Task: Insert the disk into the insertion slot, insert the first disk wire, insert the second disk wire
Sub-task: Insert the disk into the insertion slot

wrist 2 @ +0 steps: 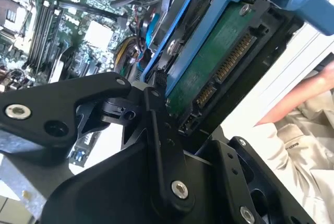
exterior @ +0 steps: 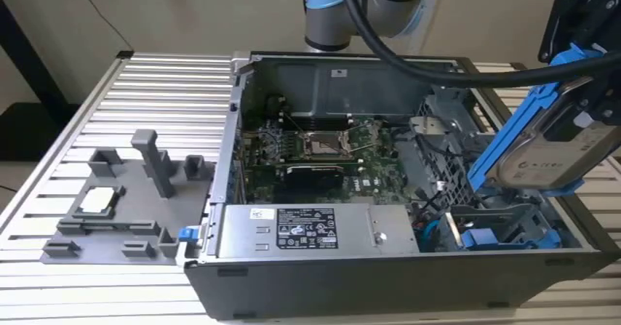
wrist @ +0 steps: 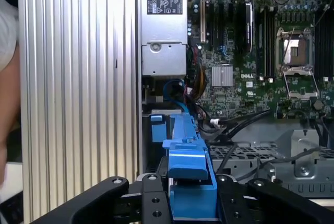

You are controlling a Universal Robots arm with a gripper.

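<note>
The disk (exterior: 543, 158) is being held clamped on edge between the jaws of the gripper (wrist: 190, 198), above the open computer case (exterior: 339, 289) near the bench's (exterior: 165, 85) edge at the exterior view's right. Its long axis is being kept steeply tilted, with the lower end pointing into the case.

Table (exterior: 145, 85): pale silver ribbed aluminium slats, evenly lit.
Wall (exterior: 194, 12): plain beige, behind the table.
Dark stand (exterior: 25, 129): beside the table, at the exterior view's left.
</note>
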